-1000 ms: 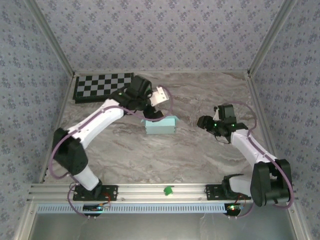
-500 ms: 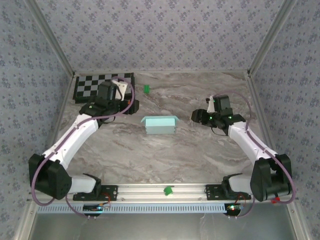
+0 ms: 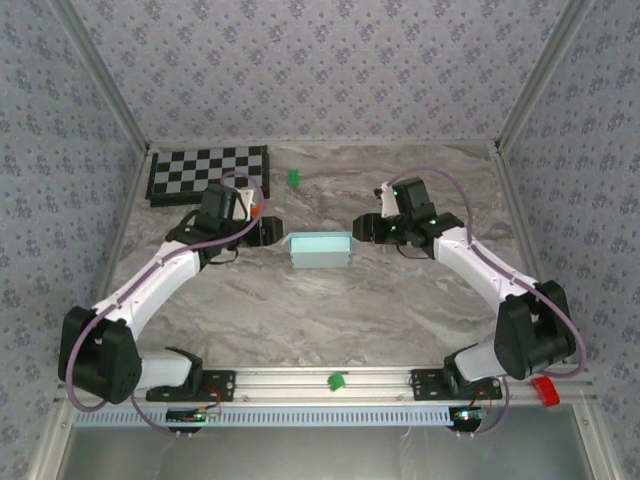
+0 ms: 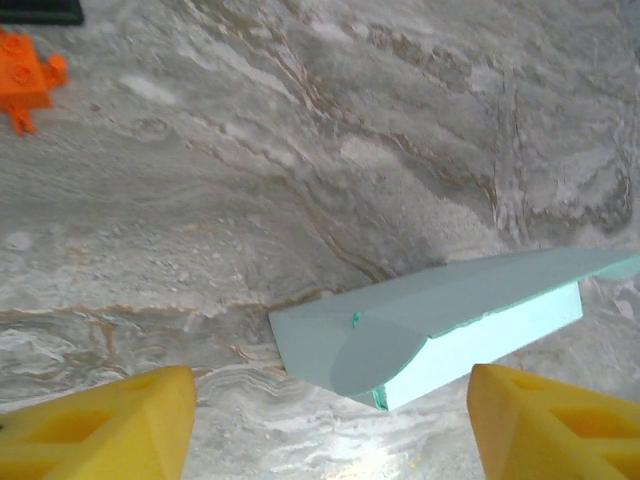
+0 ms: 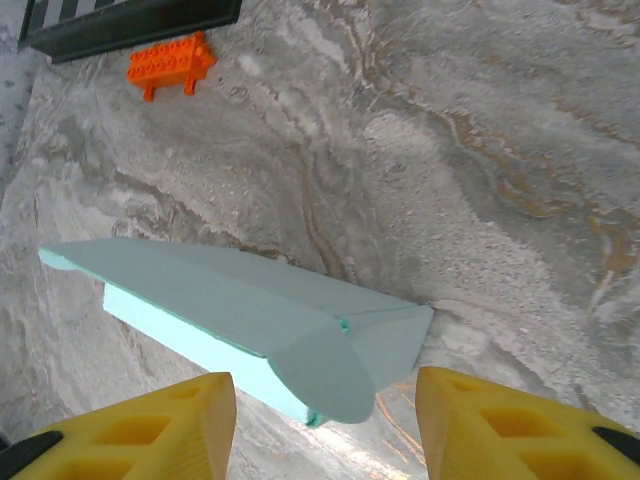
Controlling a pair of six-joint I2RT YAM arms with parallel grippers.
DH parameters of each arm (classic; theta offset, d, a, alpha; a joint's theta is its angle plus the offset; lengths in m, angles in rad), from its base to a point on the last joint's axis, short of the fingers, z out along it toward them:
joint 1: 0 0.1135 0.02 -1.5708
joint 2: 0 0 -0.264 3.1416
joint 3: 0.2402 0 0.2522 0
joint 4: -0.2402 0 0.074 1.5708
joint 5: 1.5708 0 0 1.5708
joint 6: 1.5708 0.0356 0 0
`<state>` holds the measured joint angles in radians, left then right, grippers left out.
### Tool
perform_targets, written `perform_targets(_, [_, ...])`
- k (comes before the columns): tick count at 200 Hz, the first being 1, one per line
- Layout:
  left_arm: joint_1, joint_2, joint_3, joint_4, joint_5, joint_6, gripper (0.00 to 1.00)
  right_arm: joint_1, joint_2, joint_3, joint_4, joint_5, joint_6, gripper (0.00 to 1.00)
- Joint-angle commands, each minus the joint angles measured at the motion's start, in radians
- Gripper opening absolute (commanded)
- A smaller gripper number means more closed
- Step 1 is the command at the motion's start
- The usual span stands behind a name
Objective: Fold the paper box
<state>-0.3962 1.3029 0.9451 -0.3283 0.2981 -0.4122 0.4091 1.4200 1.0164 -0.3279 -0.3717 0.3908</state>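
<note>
Here the paper box (image 3: 320,250) lies near the middle of the marbled table (image 3: 330,320), its long sides running left to right, with an arm at each short end

The left gripper (image 3: 268,232) sits just beside the box's left end. In the left wrist view the left gripper (image 4: 330,430) has its yellow fingers (image 4: 110,425) spread wide, and the near end of the box (image 4: 430,325), with a rounded flap, lies ahead of the gap between them. Neither finger touches the card

The right gripper (image 3: 365,228) is just beside the right end. In the right wrist view the right gripper (image 5: 325,430) also has its jaws apart, and the box (image 5: 250,320) points its rounded end flap toward the gap. The card clears both yellow fingers (image 5: 520,425)

An orange brick (image 4: 25,80) lies on the table beyond the box, close to the dark edge of the checkerboard (image 3: 208,172), and it appears again from the right wrist (image 5: 170,63). A green brick (image 3: 293,178) rests just right of the checkerboard, well apart from the box. A second green piece (image 3: 337,381) sits on the rail between the arm bases
</note>
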Motion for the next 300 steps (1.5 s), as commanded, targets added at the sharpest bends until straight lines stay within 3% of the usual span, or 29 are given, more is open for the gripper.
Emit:
perform_targets(1, [-0.014,0.037,0.047,0.008,0.09,0.018,0.68,0.015,0.016,0.03,-0.029,0.008,-0.02,0.51])
perform_targets(63, [-0.055,0.111,0.094,-0.02,0.074,0.036,0.57,0.04,0.037,0.028,-0.03,-0.003,-0.021,0.47])
perform_targets(98, [-0.059,0.123,0.097,-0.027,0.082,0.041,0.46,0.045,0.051,0.029,-0.04,0.008,-0.02,0.45])
perform_targets(188, [-0.071,0.143,0.097,-0.072,0.065,0.053,0.41,0.055,0.05,0.03,-0.062,0.023,-0.027,0.41])
perform_targets(300, [-0.077,0.163,0.103,-0.066,0.073,0.039,0.28,0.059,0.067,0.045,-0.055,0.015,-0.023,0.27])
